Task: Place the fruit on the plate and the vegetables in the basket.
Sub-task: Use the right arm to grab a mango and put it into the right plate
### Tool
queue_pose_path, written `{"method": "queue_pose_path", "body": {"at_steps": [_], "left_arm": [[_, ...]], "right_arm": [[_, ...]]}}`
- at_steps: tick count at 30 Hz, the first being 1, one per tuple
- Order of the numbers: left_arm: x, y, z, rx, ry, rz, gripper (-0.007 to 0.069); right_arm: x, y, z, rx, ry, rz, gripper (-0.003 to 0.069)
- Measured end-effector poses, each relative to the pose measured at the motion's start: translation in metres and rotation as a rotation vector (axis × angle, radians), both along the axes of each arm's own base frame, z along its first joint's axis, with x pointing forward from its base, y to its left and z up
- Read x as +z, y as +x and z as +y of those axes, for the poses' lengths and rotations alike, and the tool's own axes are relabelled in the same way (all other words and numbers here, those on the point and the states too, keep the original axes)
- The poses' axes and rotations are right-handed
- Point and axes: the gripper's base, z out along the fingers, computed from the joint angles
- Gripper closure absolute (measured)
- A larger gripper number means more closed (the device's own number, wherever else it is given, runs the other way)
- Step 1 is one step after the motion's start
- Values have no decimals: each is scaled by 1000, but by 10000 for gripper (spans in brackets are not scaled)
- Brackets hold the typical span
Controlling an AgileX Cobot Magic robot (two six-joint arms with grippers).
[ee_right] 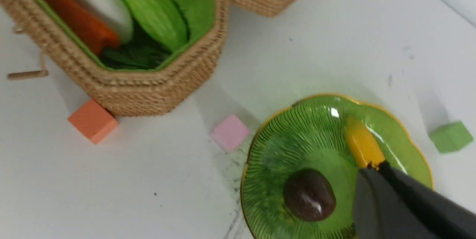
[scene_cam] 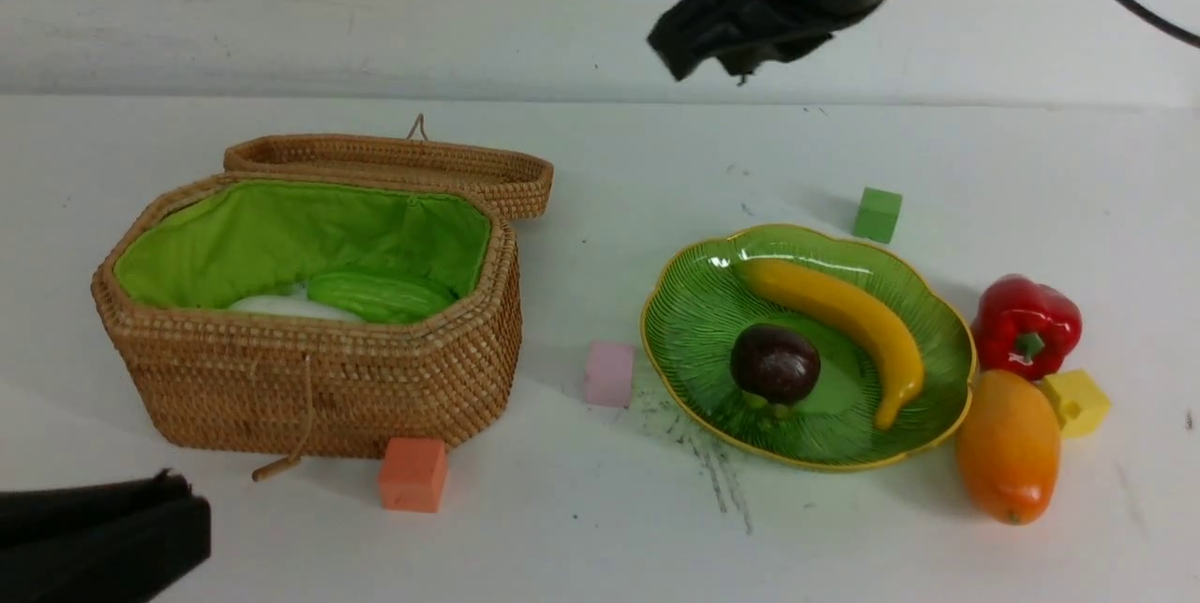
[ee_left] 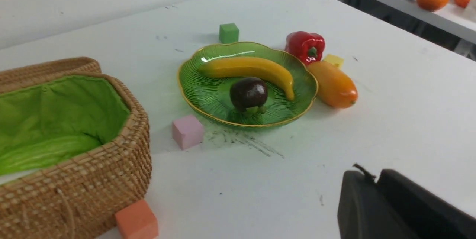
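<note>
The green plate (scene_cam: pixel 694 322) holds the yellow banana (scene_cam: pixel 844 312) and the dark purple mangosteen (scene_cam: pixel 774 362). The orange-yellow mango (scene_cam: pixel 1009 446) lies on the table against the plate's right front rim. The red bell pepper (scene_cam: pixel 1027 324) stands behind the mango. The open wicker basket (scene_cam: pixel 309 378) at left holds the cucumber (scene_cam: pixel 380 295), the white radish (scene_cam: pixel 281 306) and the carrot (ee_right: pixel 74 19). My right gripper (scene_cam: pixel 703 50) hangs shut and empty high above the plate. My left gripper (scene_cam: pixel 173 490) is shut and empty, high at the front left.
Foam cubes lie about: orange (scene_cam: pixel 412 474) at the basket's front, pink (scene_cam: pixel 609 373) between basket and plate, green (scene_cam: pixel 877 214) behind the plate, yellow (scene_cam: pixel 1076 401) next to the mango. The basket lid (scene_cam: pixel 394 162) lies open behind it. A side shelf (ee_left: pixel 416 8) carries other toy produce.
</note>
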Motion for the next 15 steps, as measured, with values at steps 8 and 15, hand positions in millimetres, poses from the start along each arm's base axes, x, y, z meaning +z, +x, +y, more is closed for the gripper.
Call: {"method": "queue_pose_path", "body": {"at_steps": [8, 15], "left_arm": [[-1, -3, -3, -51, 28, -18, 568], [0, -3, -3, -59, 14, -20, 567]], "right_arm": [[-72, -10, -128, -479, -29, 274, 660], [-159, -12, -179, -789, 205, 524, 491]]}}
